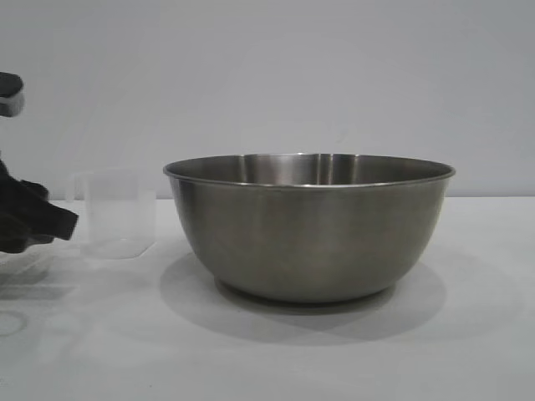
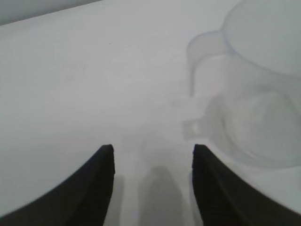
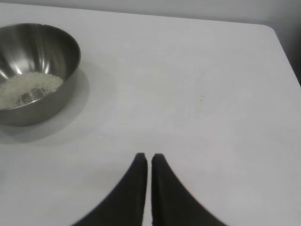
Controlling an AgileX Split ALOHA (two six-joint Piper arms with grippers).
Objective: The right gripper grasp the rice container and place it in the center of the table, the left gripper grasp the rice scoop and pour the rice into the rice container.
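Note:
The rice container [image 1: 309, 225], a large steel bowl, stands in the middle of the white table [image 1: 468, 334]. In the right wrist view the rice container [image 3: 33, 70] holds a pale patch of rice [image 3: 26, 87] on its bottom. The rice scoop [image 1: 117, 213], a clear cup, stands upright and looks empty to the left of the bowl. My left gripper [image 1: 50, 224] is open and empty just left of the cup; in its own view my left gripper [image 2: 153, 150] is near the scoop [image 2: 254, 94] and its handle. My right gripper [image 3: 148, 157] is shut and empty above bare table, away from the bowl.
The table's far edge and rounded corner [image 3: 270, 28] show in the right wrist view. A plain pale wall [image 1: 334, 75] stands behind the table. A part of the left arm [image 1: 10, 93] shows at the exterior view's left edge.

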